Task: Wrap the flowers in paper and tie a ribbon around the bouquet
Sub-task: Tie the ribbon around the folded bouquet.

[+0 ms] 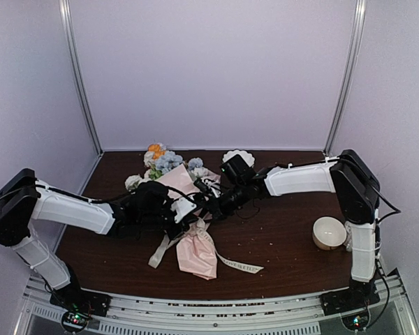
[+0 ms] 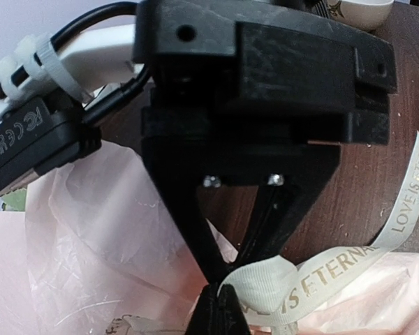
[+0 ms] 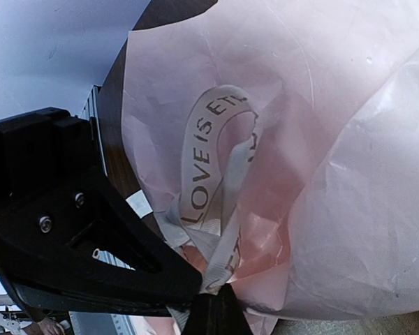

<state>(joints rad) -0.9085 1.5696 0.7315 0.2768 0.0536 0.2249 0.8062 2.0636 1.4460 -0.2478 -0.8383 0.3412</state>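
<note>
Where the two arms meet mid-table [image 1: 286, 223], the bouquet [image 1: 194, 246] lies on its side, flowers [image 1: 163, 160] toward the back wall and paper [image 1: 197, 257] fanning toward the near edge. Left gripper [image 2: 220, 287]: closed, tips pinching the ribbon [image 2: 314, 276], whose printed tail runs off right over bare wood. Right gripper [image 3: 211, 299]: closed too, tips nipping a ribbon strand at the foot of a loop standing against the paper. Loose ribbon ends trail on the table beside the cone. Bowl [image 1: 329, 232] near the right arm's base, well apart.
</note>
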